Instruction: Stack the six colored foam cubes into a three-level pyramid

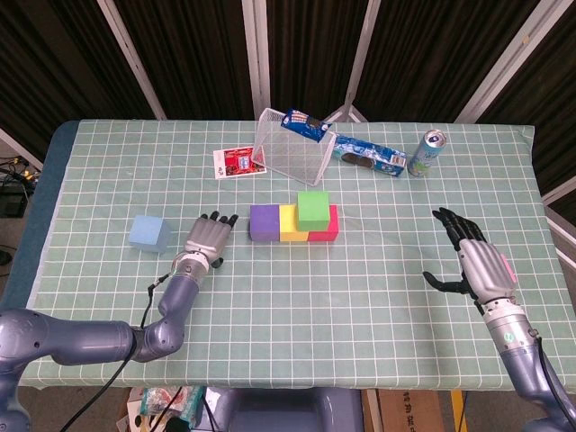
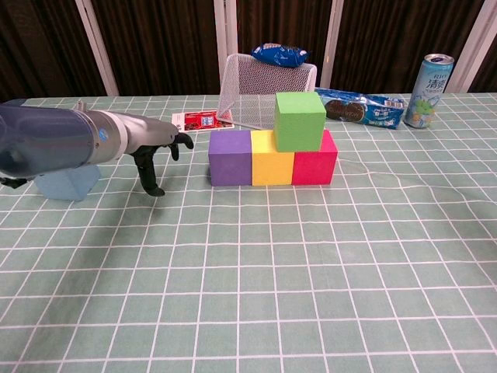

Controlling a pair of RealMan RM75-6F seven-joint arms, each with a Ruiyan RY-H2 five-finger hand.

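Hovering low over the table [image 1: 297, 288], our left hand [image 1: 205, 239] is sitting with its fingers spread and nothing in them, between the light blue cube [image 1: 149, 233] and the row of blocks. That blue cube is lying just off to the hand's outer side, toward the table's left edge, near but not touching, and in the chest view it is peeking out from behind our forearm [image 2: 66, 185]. On the other side, the purple cube [image 1: 264, 222], yellow cube [image 1: 287, 224] and red cube [image 1: 325, 227] are forming a touching row that runs left to right across the table, and the green cube [image 1: 313, 209] is riding on top, over the seam between yellow and red. We are counting five cubes; a sixth is not showing in either view. Our right hand [image 1: 475, 260] is hanging well apart at the far right, fingers splayed and holding nothing, so the left is clearly the nearer one to the blue cube. Judging from this, the next move is turning on a sideways reach away from the row, then carrying the cube back over the purple and yellow pair. The mesh basket [image 1: 290, 144] and drink can [image 1: 426, 152] are standing behind, out of the way.
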